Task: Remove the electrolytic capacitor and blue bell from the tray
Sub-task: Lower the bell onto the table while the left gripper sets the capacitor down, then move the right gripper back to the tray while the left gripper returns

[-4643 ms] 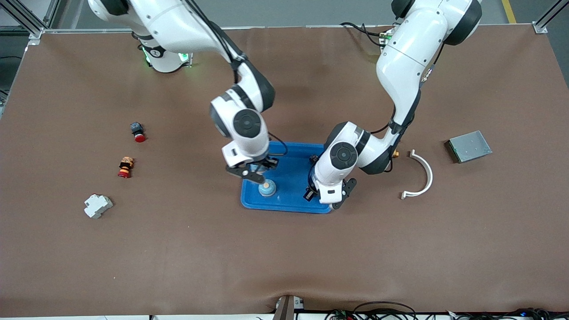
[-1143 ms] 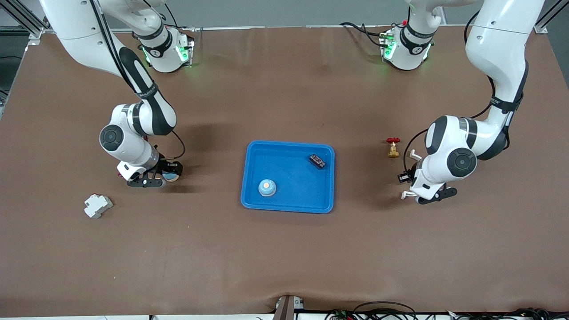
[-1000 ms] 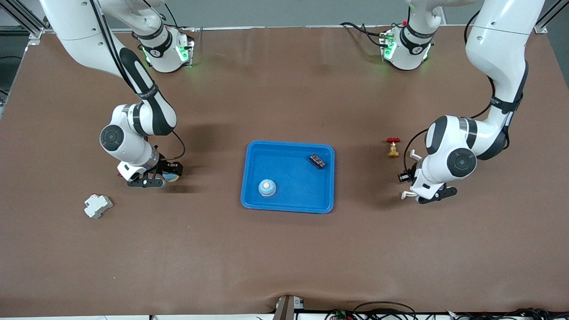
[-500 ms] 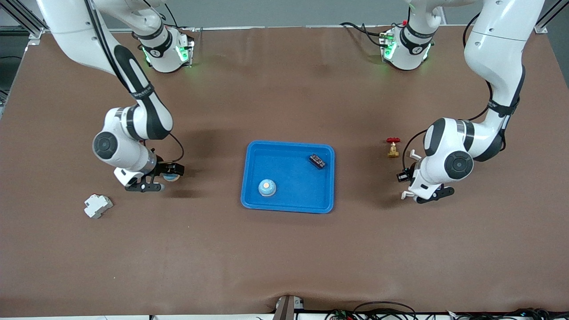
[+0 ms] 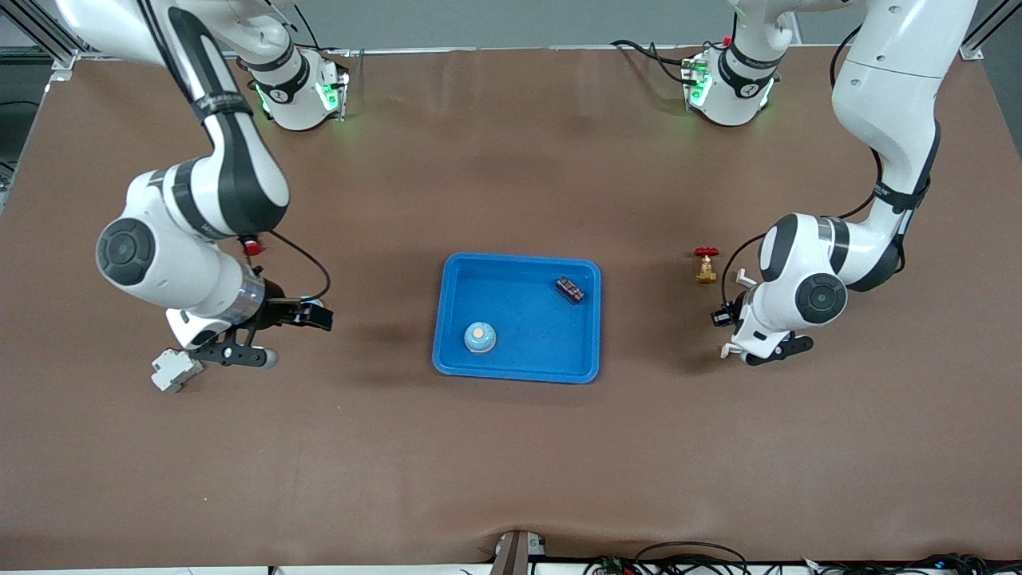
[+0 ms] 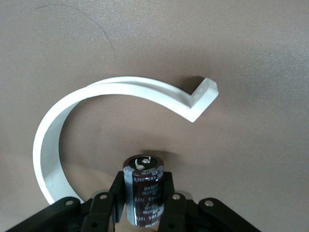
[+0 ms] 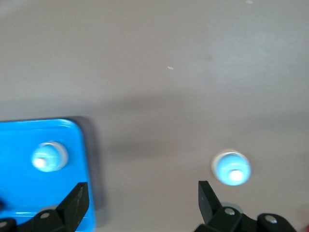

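Note:
A light-blue bell [image 7: 231, 168] stands on the bare table beside the blue tray [image 7: 29, 130]. My right gripper [image 7: 142, 200] is open and empty above the table, between this bell and the tray; in the front view my right gripper [image 5: 275, 335] covers this bell. A second bell [image 5: 479, 337] sits in the tray [image 5: 519, 271]; it also shows in the right wrist view [image 7: 48, 157]. My left gripper [image 6: 144, 205] is shut on a dark capacitor [image 6: 144, 183], held upright low over the table inside a white curved piece [image 6: 120, 89]. In the front view my left gripper [image 5: 725, 319] is toward the left arm's end.
A small black part [image 5: 570, 289] lies in the tray. A brass valve with a red handle [image 5: 705, 265] stands near the left gripper. A white block [image 5: 176, 369] and a red button [image 5: 251, 247] lie toward the right arm's end.
My right gripper has risen off the bell on the table and moved toward the white block, with its fingers open. The left arm has moved from the tray to the white curved piece.

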